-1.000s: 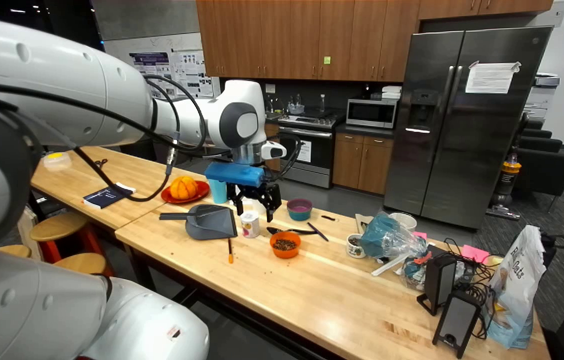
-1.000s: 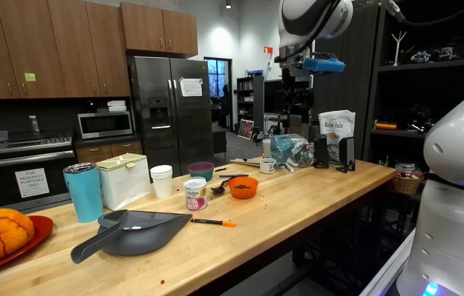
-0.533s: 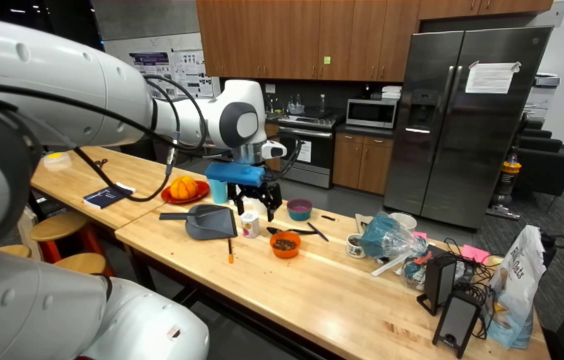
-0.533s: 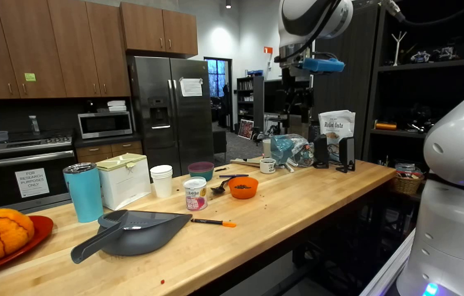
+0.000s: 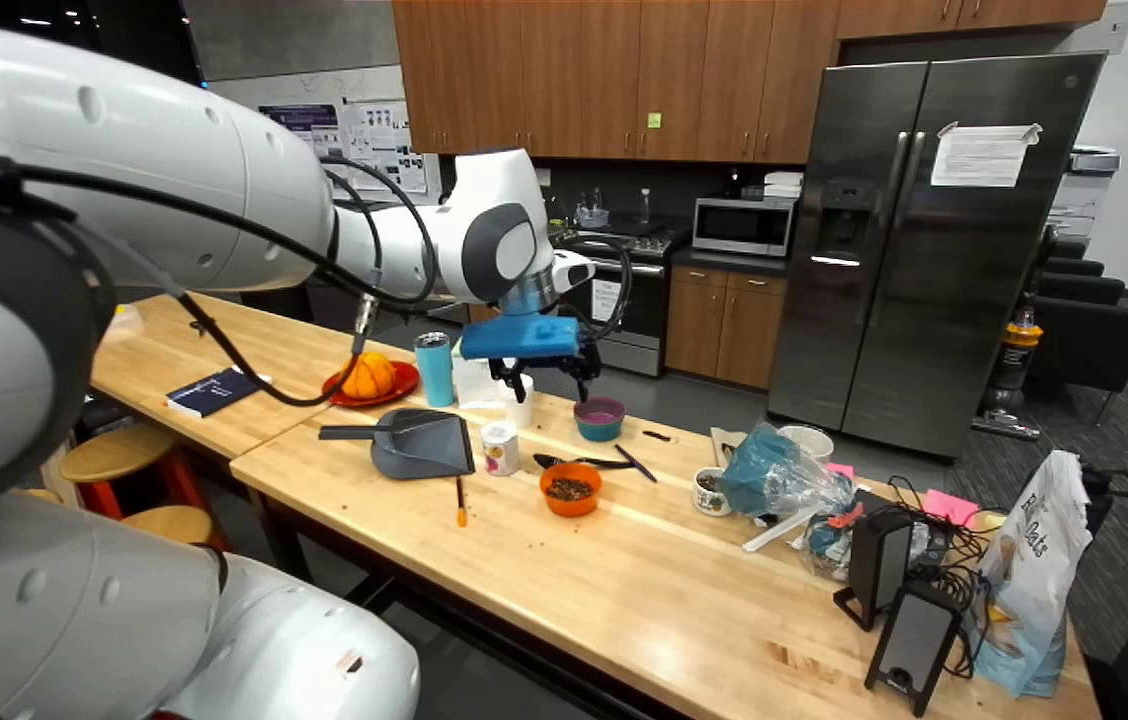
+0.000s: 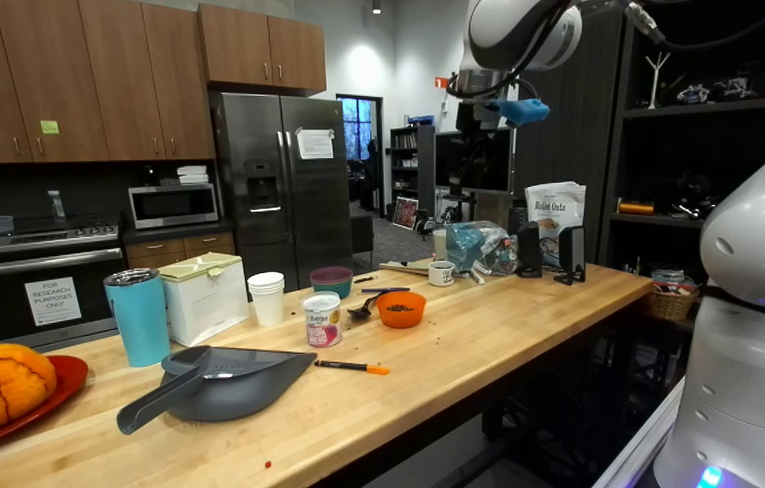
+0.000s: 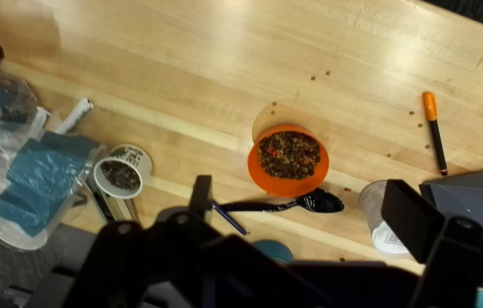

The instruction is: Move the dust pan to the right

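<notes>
The dust pan (image 5: pixel 424 447) is dark grey-blue and lies flat on the wooden table, its handle pointing left in an exterior view. It also shows in an exterior view (image 6: pixel 237 390), with the handle towards the camera. In the wrist view only an edge of the dust pan (image 7: pixel 477 201) shows at the right, partly behind a finger. My gripper (image 5: pixel 552 390) hangs well above the table, apart from the dust pan. In the wrist view the gripper (image 7: pixel 305 205) has its fingers wide apart with nothing held between them; the orange bowl lies below.
An orange bowl (image 5: pixel 571 490) of peppercorns, a white can (image 5: pixel 500 448), an orange-capped marker (image 5: pixel 461 502) and a black spoon (image 7: pixel 318 201) lie near the dust pan. A blue tumbler (image 6: pixel 138 318), white box (image 6: pixel 209 298) and paper cups (image 6: pixel 266 298) stand behind it. Bags and speakers (image 5: pixel 914 640) crowd the far end.
In the last half second the arm and gripper have shifted right and a little up in an exterior view, and the gripper has tilted. The dust pan and other table objects have not moved.
</notes>
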{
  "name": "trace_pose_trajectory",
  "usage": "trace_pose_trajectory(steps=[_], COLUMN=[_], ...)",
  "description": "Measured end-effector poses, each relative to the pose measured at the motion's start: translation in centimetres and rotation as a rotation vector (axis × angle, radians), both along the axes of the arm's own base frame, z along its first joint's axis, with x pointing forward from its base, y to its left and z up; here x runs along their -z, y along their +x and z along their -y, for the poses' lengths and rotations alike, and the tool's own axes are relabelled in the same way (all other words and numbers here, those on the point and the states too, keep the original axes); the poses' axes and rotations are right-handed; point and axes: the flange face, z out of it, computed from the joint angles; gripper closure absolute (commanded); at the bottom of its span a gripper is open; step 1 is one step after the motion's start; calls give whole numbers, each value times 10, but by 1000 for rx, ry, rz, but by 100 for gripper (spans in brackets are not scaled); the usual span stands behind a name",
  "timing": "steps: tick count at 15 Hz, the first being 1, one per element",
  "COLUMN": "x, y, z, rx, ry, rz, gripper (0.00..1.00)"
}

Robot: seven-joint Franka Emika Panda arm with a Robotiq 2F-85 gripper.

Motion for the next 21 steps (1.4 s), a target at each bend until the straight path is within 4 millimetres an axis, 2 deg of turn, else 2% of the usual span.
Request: trace_pose_trajectory(steps=[3,5,8,11,13,21], x=[10,23,49,70,72,71], y=[22,36,47,47,46,47], z=[0,-11,-46,-82,-87,-83], rx=[-157,-265,-418,-518,-532,-532], ry=[39,71,104,107,103,103], rz=[20,-5,-65,-128,-134,-134], gripper=[0,0,0,0,0,0])
